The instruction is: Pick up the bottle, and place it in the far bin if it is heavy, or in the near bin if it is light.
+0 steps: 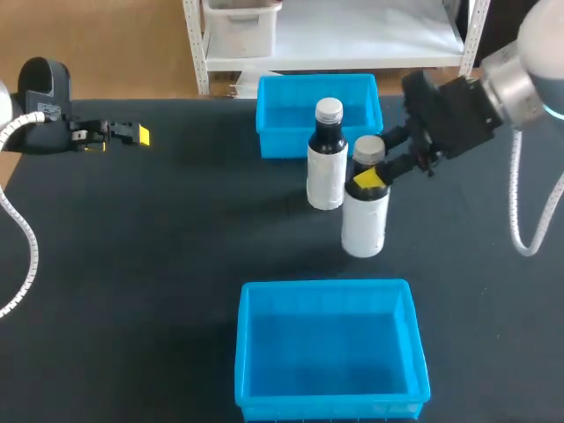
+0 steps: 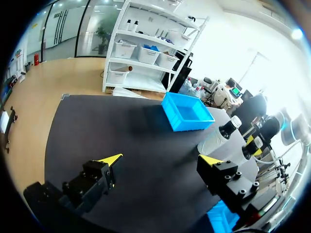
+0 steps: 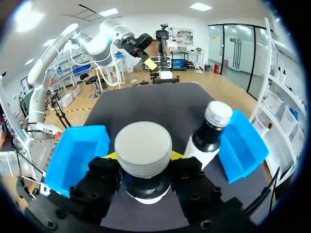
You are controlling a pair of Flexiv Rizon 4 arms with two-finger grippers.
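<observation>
Neck of bottle [image 1: 365, 220] sits clamped in right pincer [image 1: 370, 173] — yellow tips mostly hidden.

My surface [image 1: 132, 264] is black and matte. Beyond its far edge lies a tan wooden floor [image 1: 123, 53], and on it stands a white metal shelf [image 1: 352, 35] holding pale boxes [image 1: 240, 22]. The left wrist view shows a glass wall [image 2: 73, 24] past the floor. Bright ceiling panels [image 3: 200, 7] light the room above white walls [image 3: 199, 24].
</observation>
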